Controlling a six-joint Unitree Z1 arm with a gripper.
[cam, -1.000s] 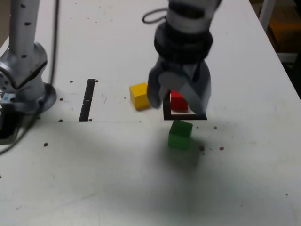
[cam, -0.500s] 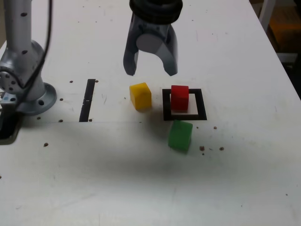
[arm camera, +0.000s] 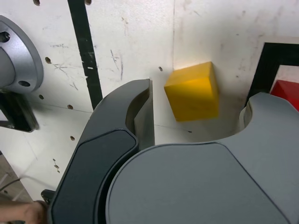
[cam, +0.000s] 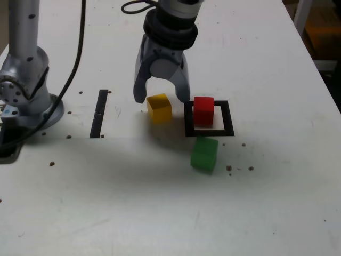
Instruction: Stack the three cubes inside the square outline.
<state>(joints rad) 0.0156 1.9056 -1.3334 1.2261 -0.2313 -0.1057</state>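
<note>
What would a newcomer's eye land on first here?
Probably the open gripper, its jaws spread above the yellow cube. Next, the bright red cube inside the black square outline, with the green cube just outside it, nearer the exterior view's bottom edge.

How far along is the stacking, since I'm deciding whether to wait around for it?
Early on: only the red cube sits inside the square outline. Nothing is in hand; the open claw hovers over the yellow cube, probably the next pick. Yellow and the green cube both lie outside the outline, so two cubes remain to be stacked.
</note>
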